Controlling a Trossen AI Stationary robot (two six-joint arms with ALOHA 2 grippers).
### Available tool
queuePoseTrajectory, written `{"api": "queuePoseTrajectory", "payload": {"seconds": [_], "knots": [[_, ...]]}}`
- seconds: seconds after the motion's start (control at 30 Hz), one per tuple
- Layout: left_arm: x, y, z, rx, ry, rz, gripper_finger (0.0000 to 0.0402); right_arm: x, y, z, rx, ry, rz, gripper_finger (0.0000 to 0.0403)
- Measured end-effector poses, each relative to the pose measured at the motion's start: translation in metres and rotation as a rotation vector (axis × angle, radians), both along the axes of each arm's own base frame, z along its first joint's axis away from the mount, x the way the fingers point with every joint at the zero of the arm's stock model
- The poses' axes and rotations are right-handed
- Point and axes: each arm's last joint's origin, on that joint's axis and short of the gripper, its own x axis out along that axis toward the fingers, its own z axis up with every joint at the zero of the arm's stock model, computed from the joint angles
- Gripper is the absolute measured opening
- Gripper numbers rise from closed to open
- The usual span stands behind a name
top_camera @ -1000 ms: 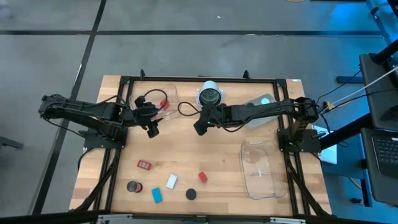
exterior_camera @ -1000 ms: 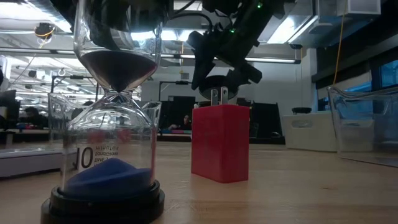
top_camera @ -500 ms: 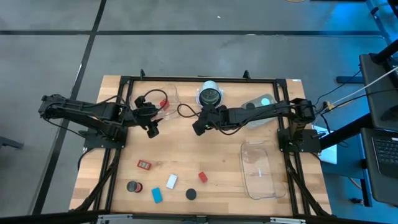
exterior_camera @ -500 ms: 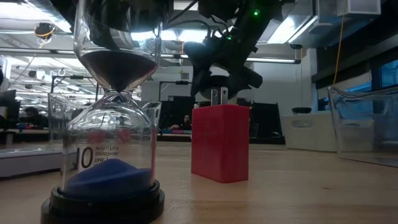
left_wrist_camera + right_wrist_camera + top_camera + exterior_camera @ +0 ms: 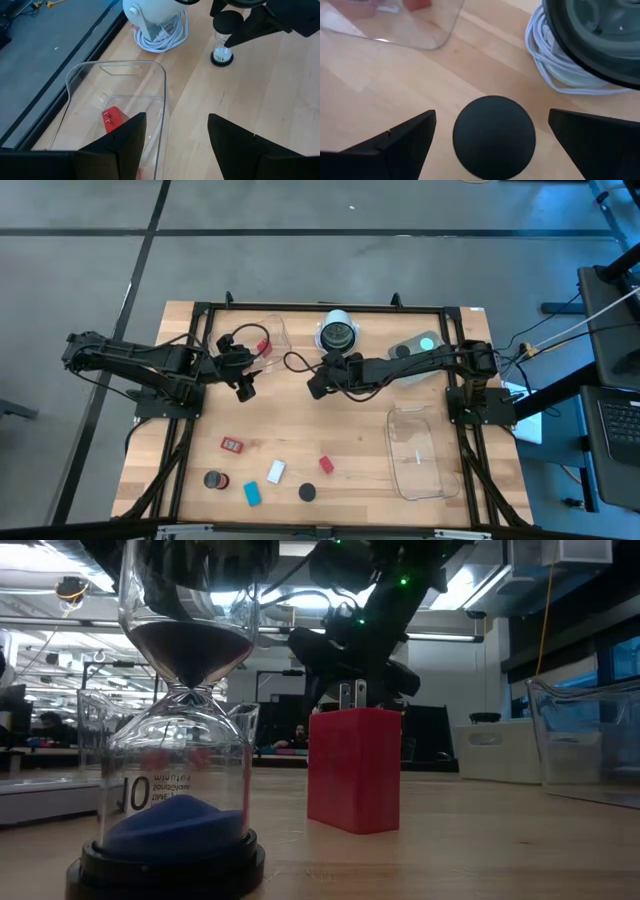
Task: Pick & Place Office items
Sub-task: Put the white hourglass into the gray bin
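Observation:
My right gripper [image 5: 316,387] hangs open over a small hourglass [image 5: 221,47] that stands upright on the wood. Its fingers stand on either side of the hourglass's black round top [image 5: 494,145], with a gap on each side. My left gripper [image 5: 245,388] waits open above the near end of a clear tray [image 5: 115,75], in which lies a red plug block [image 5: 112,120]. Near the front edge lie a red-framed tag [image 5: 232,444], a white block [image 5: 276,471], a blue block [image 5: 252,493], a red plug block [image 5: 326,464] and two black discs [image 5: 308,492].
A round white-rimmed dark object [image 5: 338,333] on a coil of white cable [image 5: 555,75] stands just behind the small hourglass. A second clear tray [image 5: 415,450] lies at the right. A second hourglass [image 5: 185,740] stands at the front edge, close to the low camera.
My right gripper has sunk toward the small hourglass and crept a little toward the table's left, rolling slightly; its fingers have stayed open. My left arm has kept still.

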Motion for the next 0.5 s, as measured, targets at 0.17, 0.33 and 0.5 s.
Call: {"api": "queuePoseTrajectory", "payload": {"seconds": [0.17,0.33,0.5], "knots": [[0.0,0.0,0.0,0.0,0.0,0.0,0.021,0.0002,0.0005,0.0003,-0.01,-0.001,0.001,0.0371],[0.0,0.0,0.0,0.001,0.0,0.0,0.021,0.0002,0.0006,0.0003,-0.008,-0.003,-0.002,0.0334],[0.0,0.0,0.0,0.001,0.001,-0.001,0.021,0.0003,0.0009,0.0001,0.004,-0.003,0.003,0.0288]]}}
